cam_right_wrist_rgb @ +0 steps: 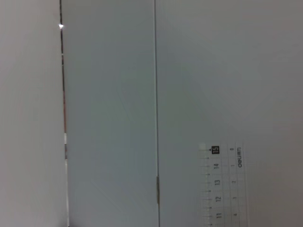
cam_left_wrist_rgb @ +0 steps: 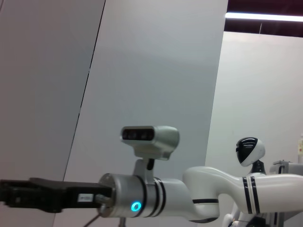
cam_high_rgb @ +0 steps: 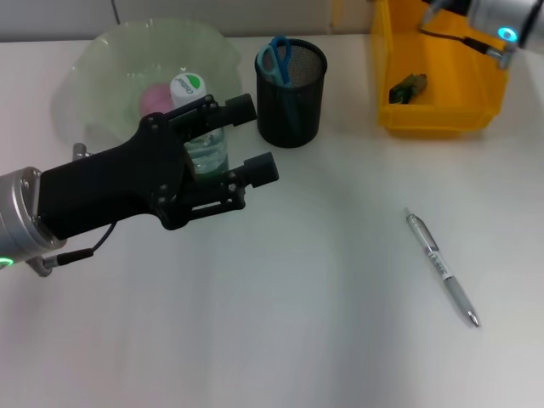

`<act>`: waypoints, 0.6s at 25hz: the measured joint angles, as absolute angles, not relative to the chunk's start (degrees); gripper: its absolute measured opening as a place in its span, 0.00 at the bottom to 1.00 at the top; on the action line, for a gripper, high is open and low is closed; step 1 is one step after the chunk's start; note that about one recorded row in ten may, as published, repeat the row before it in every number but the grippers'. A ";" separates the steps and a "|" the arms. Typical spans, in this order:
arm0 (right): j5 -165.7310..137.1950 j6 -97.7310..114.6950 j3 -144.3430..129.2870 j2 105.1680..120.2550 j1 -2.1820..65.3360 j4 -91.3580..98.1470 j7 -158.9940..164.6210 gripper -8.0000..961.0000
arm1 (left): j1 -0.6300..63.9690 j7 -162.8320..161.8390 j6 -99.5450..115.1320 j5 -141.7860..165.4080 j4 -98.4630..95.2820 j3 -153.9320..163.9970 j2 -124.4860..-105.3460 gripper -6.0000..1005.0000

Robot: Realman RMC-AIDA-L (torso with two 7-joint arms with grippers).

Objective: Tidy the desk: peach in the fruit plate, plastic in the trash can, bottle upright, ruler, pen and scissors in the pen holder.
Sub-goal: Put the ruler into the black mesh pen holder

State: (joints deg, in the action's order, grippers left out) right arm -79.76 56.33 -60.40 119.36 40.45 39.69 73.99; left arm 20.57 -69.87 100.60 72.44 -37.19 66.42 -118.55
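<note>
Left gripper (cam_high_rgb: 255, 140) spread wide, holding nothing, just near of upright bottle (cam_high_rgb: 204, 140); cap lettering reads "C'estbon". Peach (cam_high_rgb: 155, 99) in fruit plate (cam_high_rgb: 102, 59), half hidden. Scissors (cam_high_rgb: 276, 59) in pen holder (cam_high_rgb: 293, 106). Pen (cam_high_rgb: 440, 268) alone on open desk (cam_high_rgb: 297, 323), right. Trash can (cam_high_rgb: 442, 76) cut off top right. Ruler (cam_right_wrist_rgb: 221, 187) reads "deli", 15. Right gripper by yellow bin.

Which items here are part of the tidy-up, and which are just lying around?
Task items: peach in plate; bottle upright behind left gripper; scissors in pen holder; pen on desk; ruler; plastic in yellow bin.
Other: nothing loose.
</note>
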 joint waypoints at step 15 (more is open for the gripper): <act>-72.35 53.07 -60.40 119.83 49.52 22.19 65.77 0.41 | 21.64 -69.08 99.14 72.60 -37.18 65.56 -118.27 0.78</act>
State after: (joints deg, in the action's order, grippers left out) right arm -72.35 53.07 -60.40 119.83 49.52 22.19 65.77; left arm 21.64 -69.08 99.14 72.60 -37.18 65.56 -118.27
